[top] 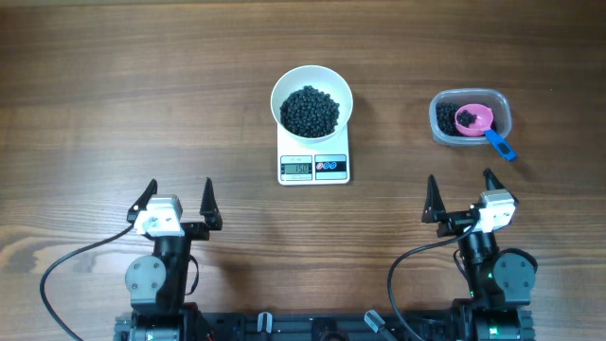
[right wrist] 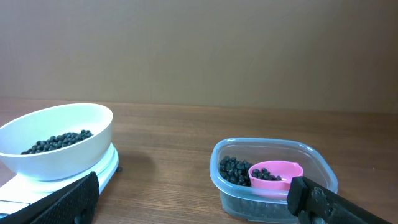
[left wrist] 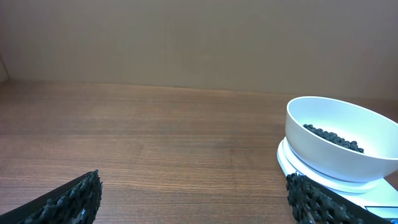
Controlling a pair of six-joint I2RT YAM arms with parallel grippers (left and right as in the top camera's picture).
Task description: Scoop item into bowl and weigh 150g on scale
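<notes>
The scale (top: pixel 313 153) runs near-to-far, display end nearest, bowl (top: pixel 333 78) on far end.

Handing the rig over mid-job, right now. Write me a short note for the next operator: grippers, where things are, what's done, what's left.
Left gripper and right gripper: both open, empty, at the near edge.
Bowl sits on the scale, with a heap of black beans in it.
Pink scoop lies in the clear tub, far right, with more beans.
Done: beans are in the bowl.
Left: read the display, which is too small to tell from overhead; probably adjust with the scoop if off target.
</notes>
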